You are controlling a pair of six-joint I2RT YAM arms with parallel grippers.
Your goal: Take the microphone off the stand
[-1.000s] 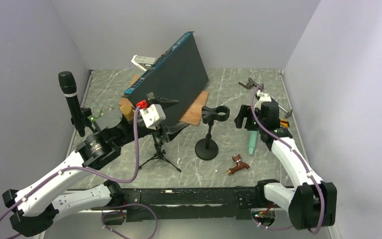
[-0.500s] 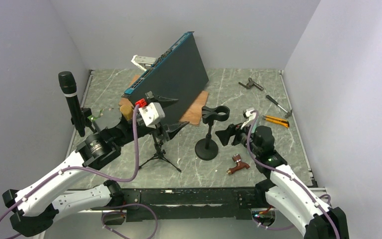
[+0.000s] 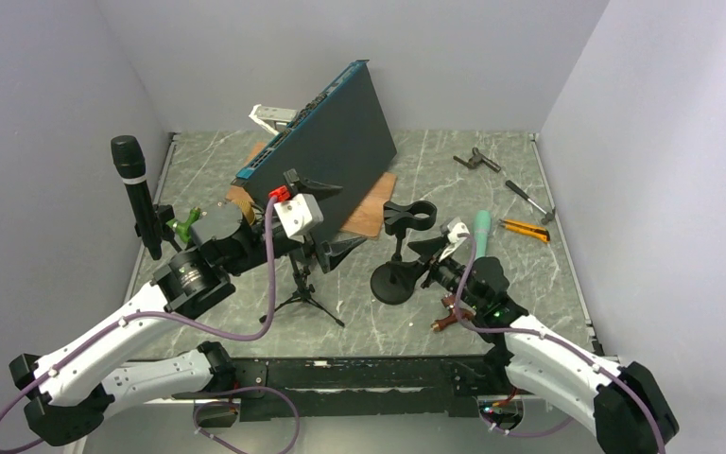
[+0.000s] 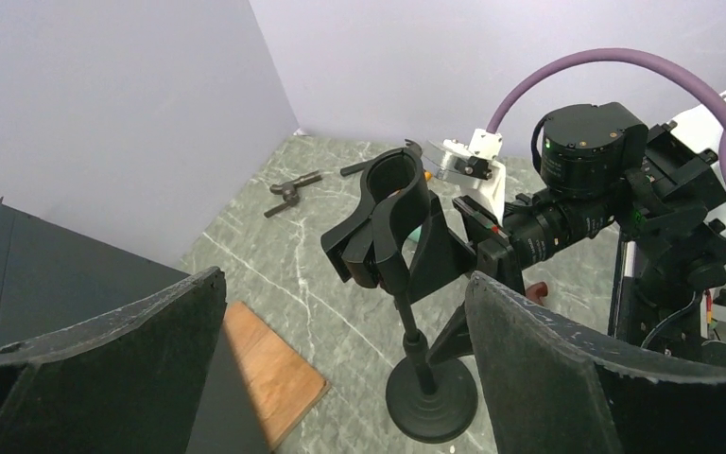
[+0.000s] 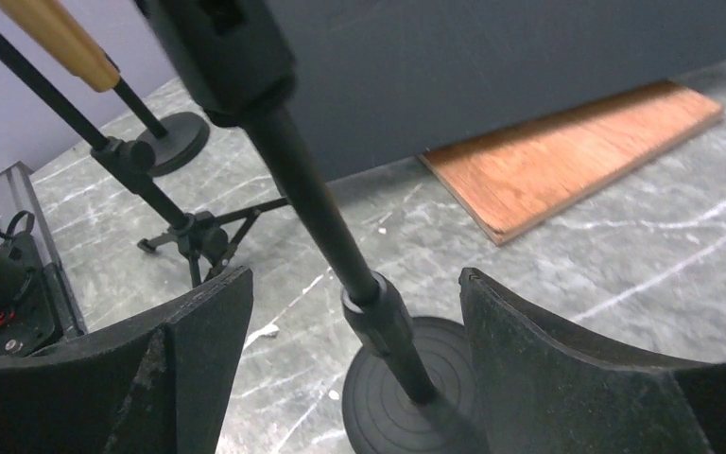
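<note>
The black microphone (image 3: 135, 194) with a white ring stands upright at the far left, its lower end in view beside my left arm. A black stand (image 3: 393, 282) with a round base and an empty clip (image 3: 408, 216) is mid-table. My right gripper (image 3: 425, 265) is open, its jaws on either side of that stand's pole (image 5: 317, 213) just above the base (image 5: 406, 388), not touching it. My left gripper (image 3: 328, 222) is open wide above a small tripod (image 3: 301, 288), facing the clip (image 4: 388, 213) with nothing between its fingers.
A dark blue panel (image 3: 326, 142) leans over a wooden board (image 3: 371, 216) at the back. Pliers (image 3: 477, 159), a hammer (image 3: 522, 196) and a utility knife (image 3: 525, 230) lie back right. A brown piece (image 3: 454, 312) sits by my right arm.
My right arm swung left from the middle right to the stand's base, jaws now around the pole. My left gripper opened wider and shifted slightly right.
</note>
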